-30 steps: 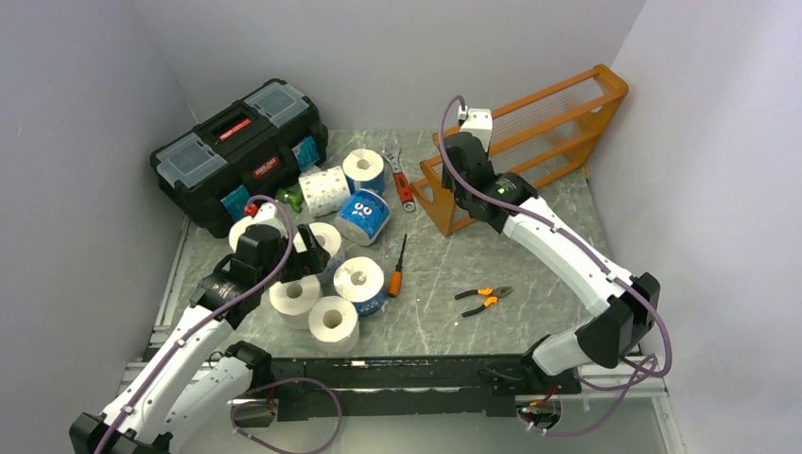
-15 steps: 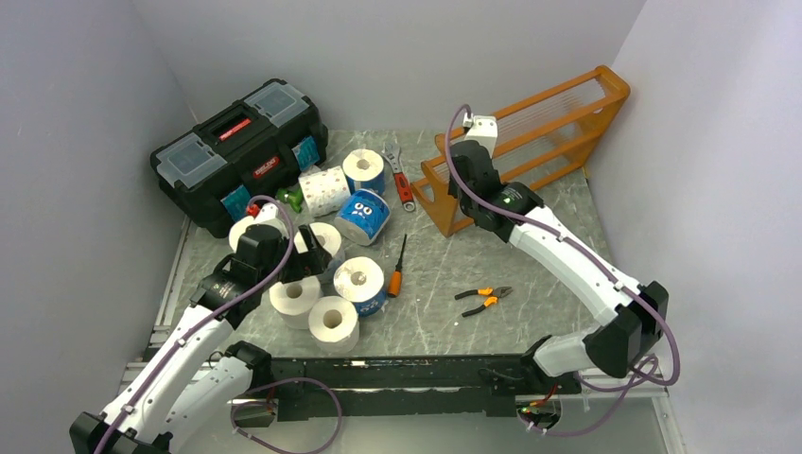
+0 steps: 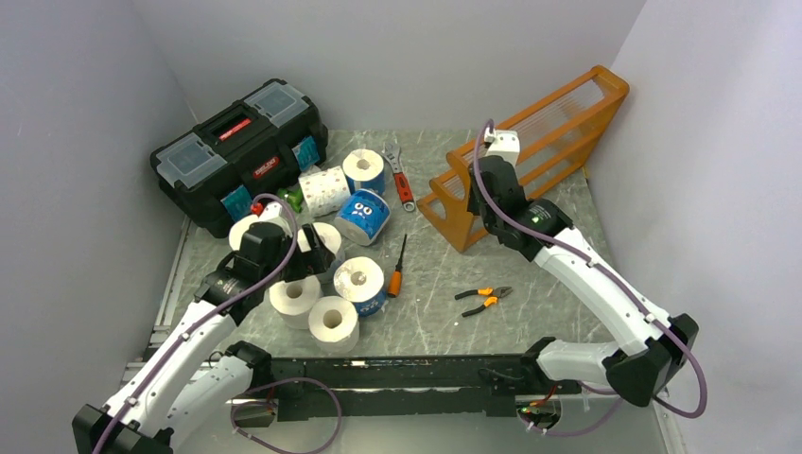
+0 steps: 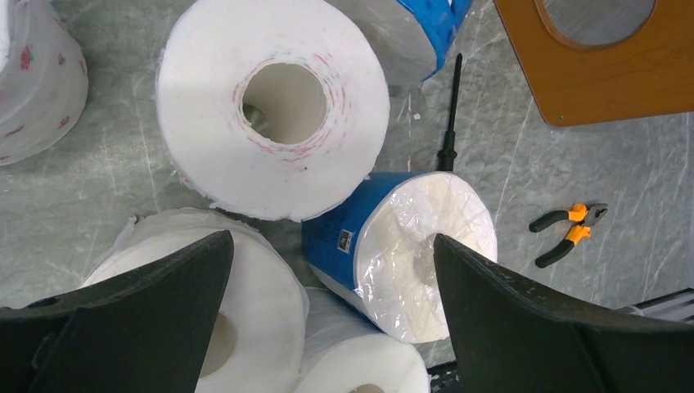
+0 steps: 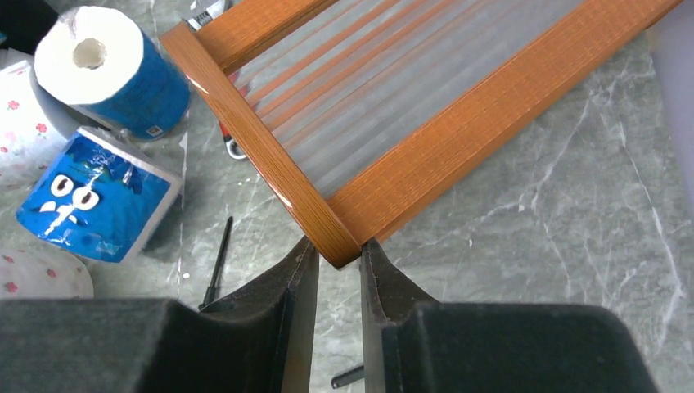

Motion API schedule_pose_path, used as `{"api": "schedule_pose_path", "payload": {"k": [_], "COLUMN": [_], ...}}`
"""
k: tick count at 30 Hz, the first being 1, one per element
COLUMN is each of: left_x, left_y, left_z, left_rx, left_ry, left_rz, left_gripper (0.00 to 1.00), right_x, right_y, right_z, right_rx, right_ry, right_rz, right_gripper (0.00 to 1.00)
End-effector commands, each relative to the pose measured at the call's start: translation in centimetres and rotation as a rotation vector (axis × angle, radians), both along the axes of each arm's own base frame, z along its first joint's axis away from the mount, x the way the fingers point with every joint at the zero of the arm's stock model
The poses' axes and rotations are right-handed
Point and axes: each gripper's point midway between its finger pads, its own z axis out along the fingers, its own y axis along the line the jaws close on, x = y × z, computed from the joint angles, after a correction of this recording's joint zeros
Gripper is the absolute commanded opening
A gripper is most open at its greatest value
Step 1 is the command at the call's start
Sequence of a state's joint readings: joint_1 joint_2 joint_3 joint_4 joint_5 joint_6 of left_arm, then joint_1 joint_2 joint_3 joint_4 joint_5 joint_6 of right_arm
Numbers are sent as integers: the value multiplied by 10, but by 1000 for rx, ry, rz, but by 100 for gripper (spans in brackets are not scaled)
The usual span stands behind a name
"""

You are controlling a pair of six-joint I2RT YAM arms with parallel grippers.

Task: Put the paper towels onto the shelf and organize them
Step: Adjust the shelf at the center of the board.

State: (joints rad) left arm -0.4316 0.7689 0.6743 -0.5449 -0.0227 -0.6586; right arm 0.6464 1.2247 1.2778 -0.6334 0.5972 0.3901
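Glossy slatted wooden shelf (image 5: 458, 131), long axis near-left to far-right, its near corner pinched by right pincer (image 5: 337, 262); left pincer (image 4: 333, 241) gapes empty above soft paper towels (image 4: 270, 106).

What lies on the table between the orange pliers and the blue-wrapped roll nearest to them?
A screwdriver with an orange handle lies between the pliers and that blue-wrapped roll. The top view shows this.

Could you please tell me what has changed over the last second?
The right gripper closed on the near corner of the shelf and pulled it rightward and toward the arms, so that end swung round. The left gripper stayed open above the paper towels; those and the toolbox did not move.
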Motion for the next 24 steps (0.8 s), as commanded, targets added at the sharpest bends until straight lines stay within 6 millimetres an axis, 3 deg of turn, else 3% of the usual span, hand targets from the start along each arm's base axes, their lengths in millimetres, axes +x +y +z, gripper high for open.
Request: {"api": "schedule_pose_path", "payload": {"k": [1, 8, 13, 18, 24], "left_x": [5, 7, 8, 8, 7], "left_y": [-6, -10, -11, -12, -12], "left_z": [7, 5, 6, 7, 9], "left_rx": [-31, -36, -41, -43, -46], "left_ry": [-29, -16, -18, -17, -23], "left_rz": [-8, -19, -23, -26, -27], "left_gripper": [99, 99, 99, 99, 99], "right_x": [-17, -41, -50, -57, -62], "right_y": [-35, -57, -58, -50, -53], "right_z": [8, 11, 14, 26, 48], "right_rx": [-33, -22, 12, 73, 133], "right_ry": [-17, -21, -20, -18, -52], "right_rz": [-94, -133, -115, -72, -91], "right_gripper": [13, 15, 22, 61, 89]}}
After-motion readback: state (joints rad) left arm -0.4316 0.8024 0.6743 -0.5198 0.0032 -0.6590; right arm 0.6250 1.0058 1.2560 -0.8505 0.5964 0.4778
